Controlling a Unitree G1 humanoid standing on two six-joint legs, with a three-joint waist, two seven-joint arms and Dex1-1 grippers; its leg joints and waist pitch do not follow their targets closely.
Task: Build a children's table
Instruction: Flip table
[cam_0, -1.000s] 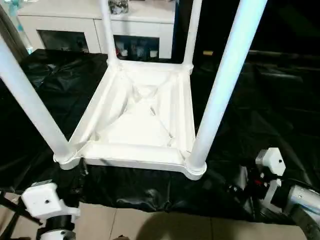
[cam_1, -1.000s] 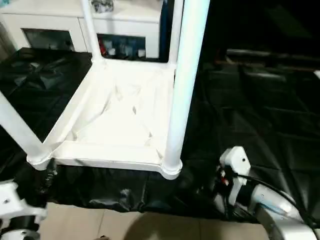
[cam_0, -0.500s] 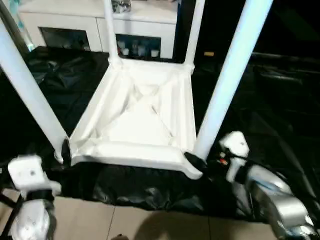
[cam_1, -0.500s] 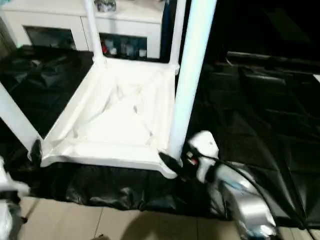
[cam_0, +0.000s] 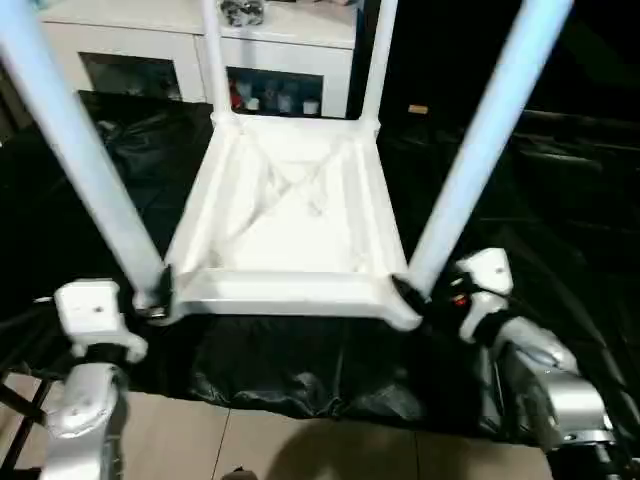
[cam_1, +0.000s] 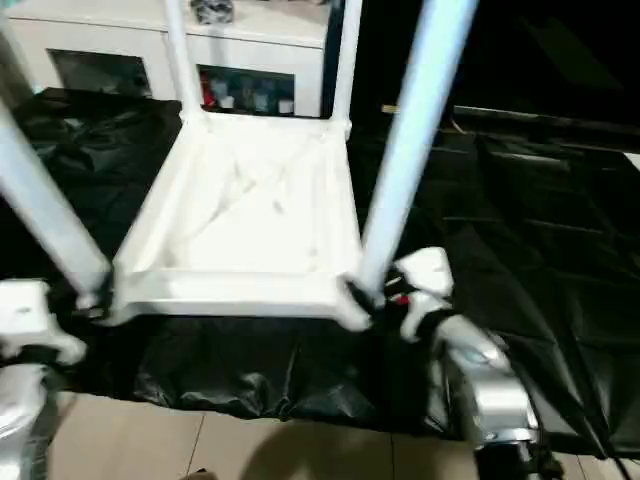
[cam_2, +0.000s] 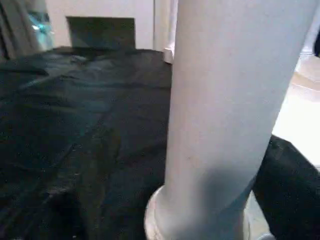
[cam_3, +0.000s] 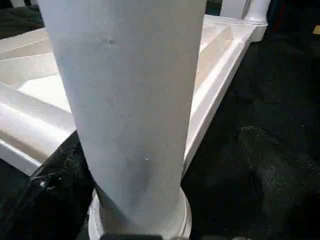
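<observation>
Table: the white children's table (cam_0: 290, 215) lies upside down on a black sheet (cam_0: 560, 200), its ribbed underside facing up and all four legs standing in their corner sockets.
Place: its near edge lies close to the sheet's front edge, with tiled floor (cam_0: 300, 445) below and a white cabinet (cam_0: 130, 40) behind.
Change: a second ago both arms were just outside the table's near corners; now each has moved in level to its corner.
Left gripper: the left gripper (cam_0: 150, 295) sits at the foot of the near-left leg (cam_0: 85, 160); its jaws are spread wide.
Right gripper: the right gripper (cam_0: 418, 292) is at the foot of the near-right leg (cam_0: 485, 150), jaws spread wide, one dark finger against the corner; no clamp on the leg can be seen.
Wrist views: each looks straight at its leg, just above the socket collar.
Meaning: with every leg in place, this looks like a late step, probably checking or seating the two near legs, or readying to take the table by them and turn it over.
Writing: none legible; the small items behind the cabinet's glass are too blurred to read, and the table bears no visible mark.
</observation>
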